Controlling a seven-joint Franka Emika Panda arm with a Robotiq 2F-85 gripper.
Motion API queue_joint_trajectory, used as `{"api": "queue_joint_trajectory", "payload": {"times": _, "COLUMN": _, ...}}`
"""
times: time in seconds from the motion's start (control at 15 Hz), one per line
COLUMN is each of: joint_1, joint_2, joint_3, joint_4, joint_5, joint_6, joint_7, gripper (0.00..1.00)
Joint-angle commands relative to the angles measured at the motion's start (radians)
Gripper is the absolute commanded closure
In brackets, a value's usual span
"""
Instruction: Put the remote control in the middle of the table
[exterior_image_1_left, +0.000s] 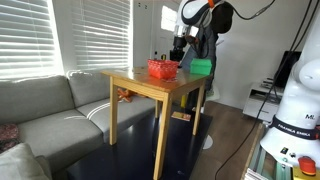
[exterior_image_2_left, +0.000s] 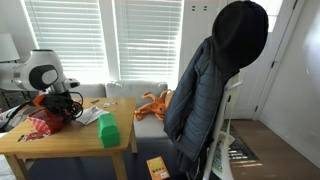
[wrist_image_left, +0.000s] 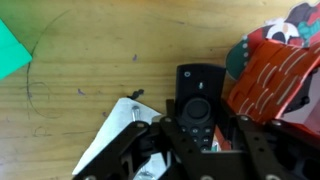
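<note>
Remote control (wrist_image_left: 198, 95) is held above the wooden worktop (wrist_image_left: 90, 90) in wrist view, lengthwise btwn the jaws, its lower end tucked in among the finger links. Jaws stand narrow, one each side of it, and the pads most likely press on it. Red mesh basket (wrist_image_left: 275, 80) sits just beside one long edge of the remote, poss. touching. A white flat thing (wrist_image_left: 112, 140) lies just beside the jaw on the opposite side, and a green box (wrist_image_left: 10, 50) shows only as a corner at the frame edge. In an exterior view the arm (exterior_image_1_left: 190, 22) reaches down by the basket at its own end of the worktop, so the remote is prob. off-centre and the task is past grasp stage. Risks, as I judge them: (1) remote is slim, so pads may hold only its upper edge and it pivots or slips out on lift; (2) jaw on the basket side has v. little room and could snag the mesh, dragging the basket along; (3) the other jaw may pinch the white thing and carry it too; (4) grip sits at one end, so remote may droop, swing w/ the move and land askew; (5) pushing down too hard scrapes the worktop or mashes buttons.
</note>
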Motion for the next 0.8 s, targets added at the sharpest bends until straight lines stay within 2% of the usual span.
{"api": "queue_joint_trajectory", "payload": {"times": 0.0, "joint_1": 0.012, "joint_2": 0.041, "joint_3": 0.013, "joint_4": 0.047, "joint_5": 0.003, "joint_6": 0.047, "joint_7": 0.002, "gripper": 0.83}}
{"api": "queue_joint_trajectory", "payload": {"times": 0.53, "joint_1": 0.05, "joint_2": 0.127, "joint_3": 0.058, "joint_4": 0.146, "joint_5": 0.046, "joint_6": 0.039, "joint_7": -0.034, "gripper": 0.83}}
{"api": "queue_joint_trajectory", "payload": {"times": 0.6, "joint_1": 0.048, "joint_2": 0.129, "joint_3": 0.062, "joint_4": 0.152, "joint_5": 0.074, "joint_6": 0.032, "joint_7": -0.057, "gripper": 0.83}}
{"api": "queue_joint_trajectory", "payload": {"times": 0.73, "joint_1": 0.026, "joint_2": 0.099, "joint_3": 0.067, "joint_4": 0.137, "joint_5": 0.223, "joint_6": 0.0, "joint_7": -0.197, "gripper": 0.83}}
